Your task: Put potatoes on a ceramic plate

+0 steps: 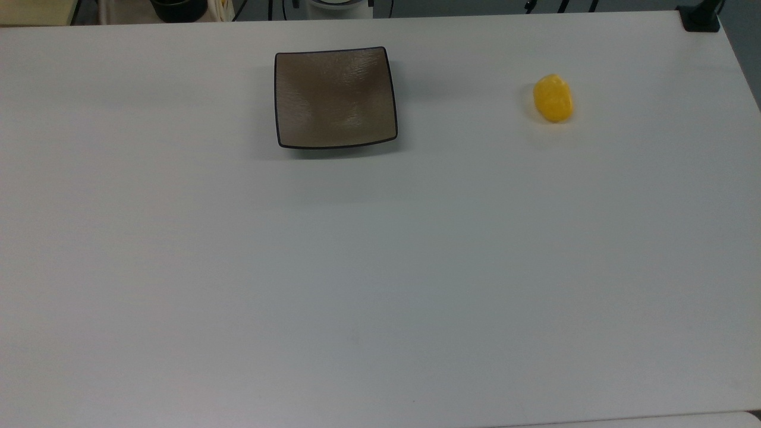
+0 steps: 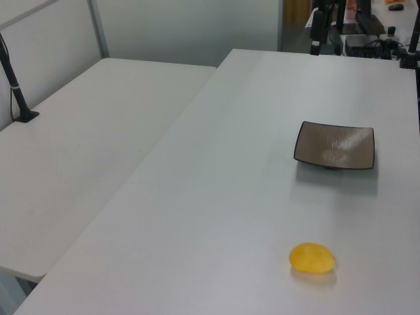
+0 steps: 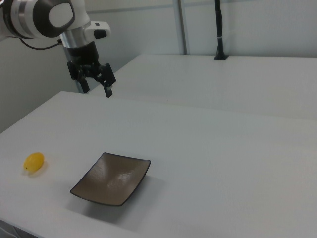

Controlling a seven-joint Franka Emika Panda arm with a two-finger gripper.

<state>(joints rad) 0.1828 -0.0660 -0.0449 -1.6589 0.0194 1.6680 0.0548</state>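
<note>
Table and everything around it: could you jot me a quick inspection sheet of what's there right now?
Surface: white table, bare apart from two things.
Job's things: yellow potato lies on the table, apart from the plate, at the top view's right; the plate holds nothing.
Clutter: nothing seen on the table.
Gripper: gripper open, holding nothing, hanging above the table's far edge in the right view, away from both things.
Cables: dark cable behind the arm; black pole clamped on the next table.
Surroundings: second white table alongside; plain wall behind.
</note>
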